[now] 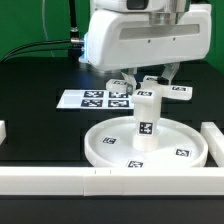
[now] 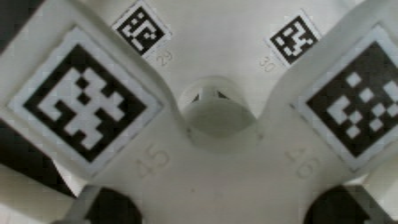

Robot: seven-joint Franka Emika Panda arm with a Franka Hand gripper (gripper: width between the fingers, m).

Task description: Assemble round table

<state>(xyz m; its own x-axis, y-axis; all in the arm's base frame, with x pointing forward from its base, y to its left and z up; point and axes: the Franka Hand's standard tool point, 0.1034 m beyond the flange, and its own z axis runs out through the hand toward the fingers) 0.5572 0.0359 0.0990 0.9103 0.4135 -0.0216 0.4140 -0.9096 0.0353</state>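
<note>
The large round disc lies flat on the table with its rim up. The short thick post stands upright at its centre. The cross-shaped foot sits on top of the post, with its tagged arms spread out. My gripper comes straight down on it. In the wrist view the foot fills the picture, with tags on the arms. My gripper has the middle of the foot between its jaws, and the dark fingertips press against both of its sides.
The marker board lies behind the disc on the exterior view's left. Long white border bars run along the front and up the exterior view's right. A small white block sits at the left edge.
</note>
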